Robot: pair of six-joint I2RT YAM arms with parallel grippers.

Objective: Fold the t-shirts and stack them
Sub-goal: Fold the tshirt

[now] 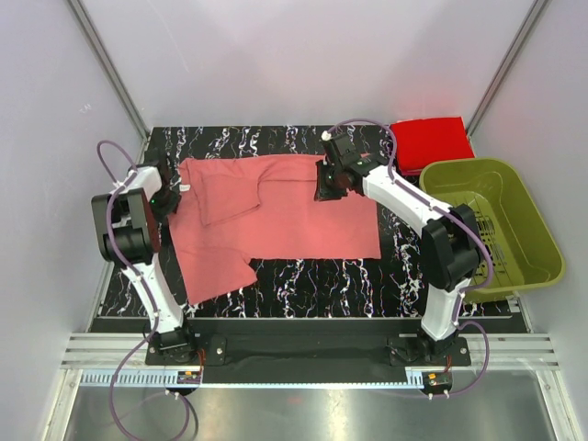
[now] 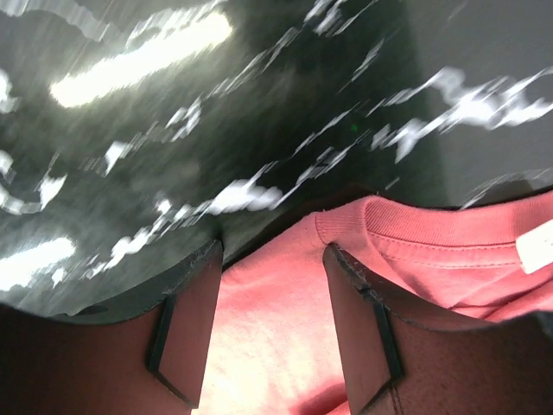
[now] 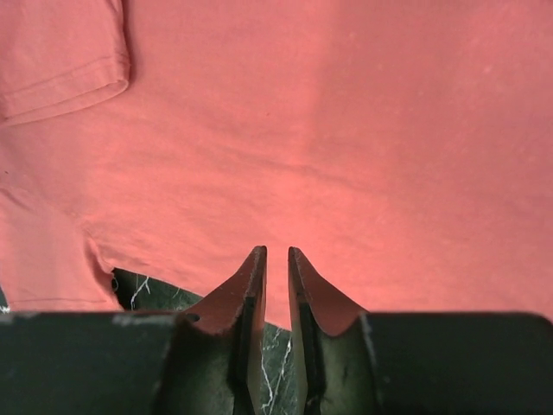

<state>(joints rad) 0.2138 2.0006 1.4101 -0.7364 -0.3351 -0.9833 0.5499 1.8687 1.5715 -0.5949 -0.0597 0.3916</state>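
Note:
A salmon-pink t-shirt point(image 1: 294, 216) lies spread on the black marbled table point(image 1: 312, 285), one sleeve folded in over its chest. A brighter red t-shirt point(image 1: 429, 142) lies folded at the back right corner. My left gripper point(image 1: 173, 197) is at the pink shirt's left edge. In the left wrist view it point(image 2: 272, 259) stands open over the cloth, beside the ribbed collar point(image 2: 406, 220). My right gripper point(image 1: 324, 186) is above the shirt's body. Its jaws point(image 3: 276, 252) stand a narrow slit apart above the cloth, and nothing shows pinched between them.
An olive-green plastic basket point(image 1: 528, 230) stands at the right, partly over the table's edge, next to the right arm. Grey walls close in on the left, back and right. Bare marbled tabletop point(image 3: 143, 290) shows along the near edge.

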